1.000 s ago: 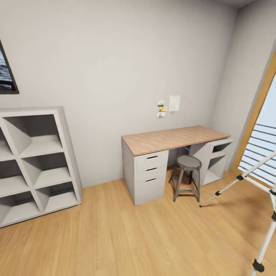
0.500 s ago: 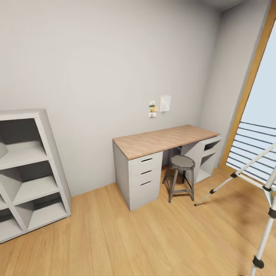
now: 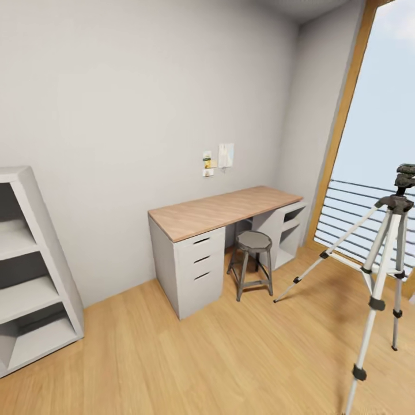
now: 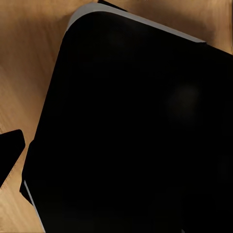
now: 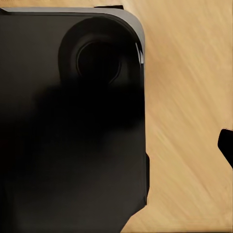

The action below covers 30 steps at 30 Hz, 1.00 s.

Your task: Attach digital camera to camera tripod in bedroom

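The camera tripod (image 3: pixel 380 271) stands at the right on the bedroom's wood floor, in front of the tall wood-framed window (image 3: pixel 369 150). Its silver legs are spread and its black head (image 3: pixel 405 178) is bare. The digital camera is out of view. My left gripper (image 4: pixel 116 160) hangs over the floor beside my black base (image 4: pixel 141 126). One dark fingertip (image 4: pixel 10 153) sits at the picture's edge, and nothing is between the fingers. My right gripper (image 5: pixel 116 145) looks the same, with a fingertip (image 5: pixel 226 145) at the edge.
A grey desk (image 3: pixel 222 213) with a wood top and drawers stands against the far wall, a grey round stool (image 3: pixel 252 262) tucked beside it. A grey cube shelf (image 3: pixel 29 271) stands at the left. Open floor lies between me and the tripod.
The view has swung to the right: shelf and desk slid left in the picture. The tripod's head and all three legs came into view.
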Tool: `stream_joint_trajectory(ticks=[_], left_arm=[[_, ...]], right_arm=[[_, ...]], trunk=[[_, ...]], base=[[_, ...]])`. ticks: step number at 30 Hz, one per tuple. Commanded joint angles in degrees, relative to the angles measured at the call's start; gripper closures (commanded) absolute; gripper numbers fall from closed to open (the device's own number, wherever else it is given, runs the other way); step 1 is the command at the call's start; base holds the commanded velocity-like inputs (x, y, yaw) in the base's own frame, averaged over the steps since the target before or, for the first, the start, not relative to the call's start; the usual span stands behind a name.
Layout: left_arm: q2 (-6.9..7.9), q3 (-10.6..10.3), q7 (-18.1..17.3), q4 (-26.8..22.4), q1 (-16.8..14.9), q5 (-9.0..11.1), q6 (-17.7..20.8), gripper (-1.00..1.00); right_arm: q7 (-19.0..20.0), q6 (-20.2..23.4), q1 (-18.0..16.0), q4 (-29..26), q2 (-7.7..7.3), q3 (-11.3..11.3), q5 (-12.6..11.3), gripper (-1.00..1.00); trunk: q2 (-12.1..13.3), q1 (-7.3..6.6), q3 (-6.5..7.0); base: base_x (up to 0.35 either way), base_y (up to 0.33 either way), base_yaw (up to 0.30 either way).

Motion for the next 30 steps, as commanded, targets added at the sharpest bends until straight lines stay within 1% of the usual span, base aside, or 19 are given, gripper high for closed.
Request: stream_joint_trajectory(ticks=[1,30], left_arm=[[-0.01,0.0,0.0,-0.1,0.0,0.3,-0.1,-1.0],[0.26,0.6,0.1,-0.1,0.0,0.9,-0.1,-1.0]], right_arm=[[0.0,-0.2,0.0,0.0,0.01,-0.3,-0.1,-1.0],[0.0,-0.2,0.0,0.0,-0.08,-0.3,-0.1,-1.0]], trunk=[[0.0,0.0,-0.03],[0.0,0.0,-0.03]], base=[[0.001,0.001,-0.244],[0.0,0.0,-0.244]])
